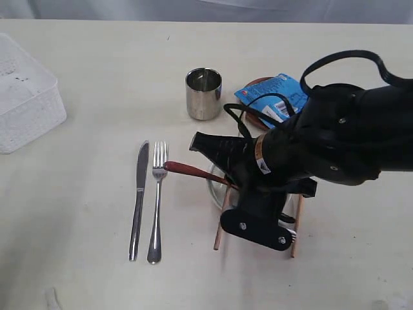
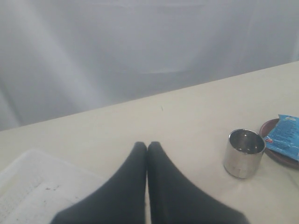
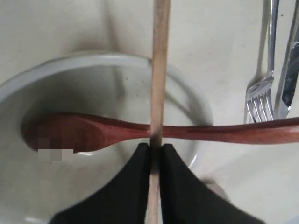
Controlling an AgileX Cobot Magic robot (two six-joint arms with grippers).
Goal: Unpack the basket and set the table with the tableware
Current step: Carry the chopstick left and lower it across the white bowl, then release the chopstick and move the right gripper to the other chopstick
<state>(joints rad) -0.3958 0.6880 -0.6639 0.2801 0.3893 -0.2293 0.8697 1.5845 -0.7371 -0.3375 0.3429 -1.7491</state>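
Right wrist view gave the clearest look. The right tool (image 3: 155, 148) had its black jaws pinching a slim wooden chopstick (image 3: 160, 70), which ran straight out across a pale greyish round bowl (image 3: 93, 60). Beneath the stick, and crossing it, lay a dark red spoon (image 3: 93, 133). Its scoop sat in the bowl and its handle reached over the rim toward a steel fork (image 3: 261, 93) and a steel knife (image 3: 289, 70) on the pale cream worktop (image 3: 56, 23).

The stick looked light, stiff and smooth-sided, so it was likely to swivel in a two-point pinch or roll once set down. A hold near mid-length would balance it best, though I couldn't tell how far along it was gripped. It looked plain, straight and reddish-tan.

Exterior view showed a second wooden stick (image 1: 299, 216) lying beside the bowl and a shiny steel cup (image 1: 204, 93) standing farther back. The white lattice-sided plastic basket (image 1: 26, 97) sat well apart at the left edge.

Left wrist view showed the left tool (image 2: 147, 147) pressed together on nothing, near the basket. A blue snack packet (image 2: 286, 135) rested on a small brown-red plate (image 2: 280, 161).
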